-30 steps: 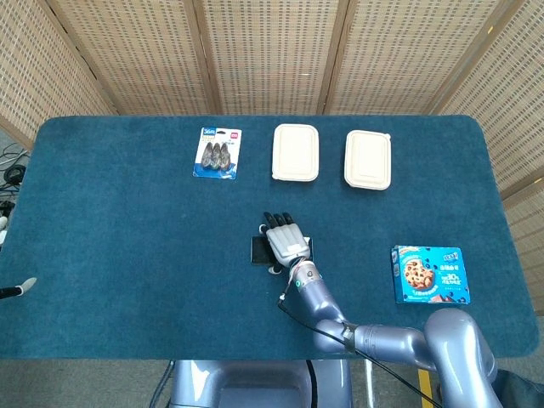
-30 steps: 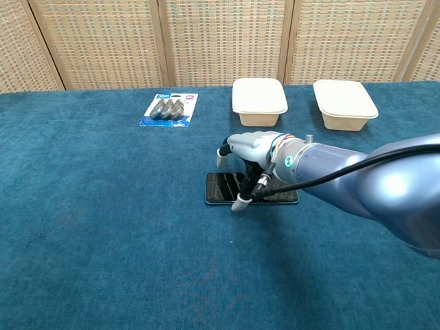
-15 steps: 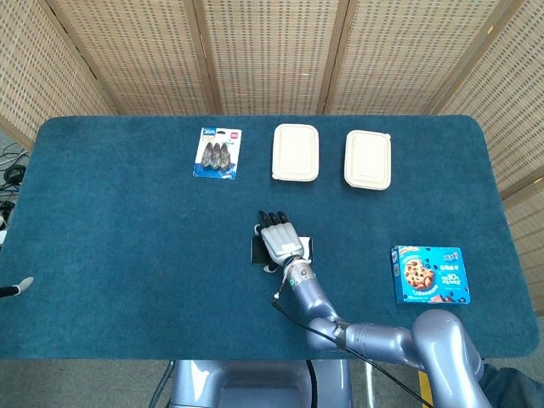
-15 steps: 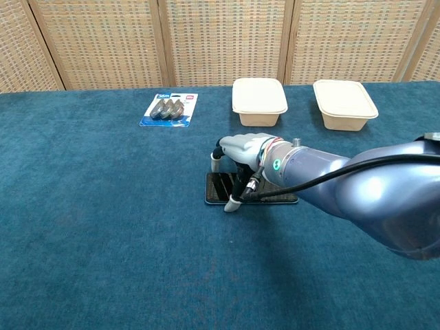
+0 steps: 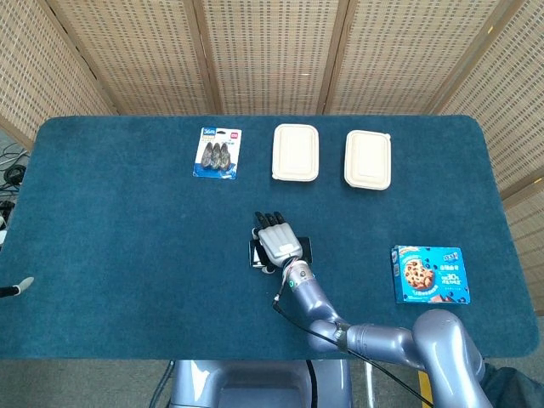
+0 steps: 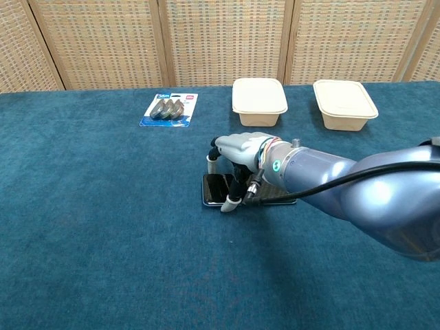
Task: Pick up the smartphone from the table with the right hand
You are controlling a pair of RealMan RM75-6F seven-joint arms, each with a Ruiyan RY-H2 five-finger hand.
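Note:
The black-screened smartphone (image 6: 214, 189) lies flat on the blue table (image 6: 103, 227), near its middle. My right hand (image 6: 237, 148) arches over the phone's left half, fingers reaching down past its far edge and the thumb tip (image 6: 227, 204) at its near edge, so the hand grips it across its width. In the head view the right hand (image 5: 277, 240) covers most of the smartphone (image 5: 254, 252); only the phone's two ends show. Of the left hand (image 5: 17, 287) only a pale tip shows at the far left edge, away from the phone.
A blister pack (image 5: 218, 152) lies at the back left. Two cream lidded containers (image 5: 296, 152) (image 5: 368, 159) stand at the back centre. A blue cookie box (image 5: 431, 274) lies at the right front. Woven screens stand behind the table.
My right hand has slid left along the phone and lowered its fingers around it. The phone has shifted slightly left with the hand. The left hand's tip has stayed put.

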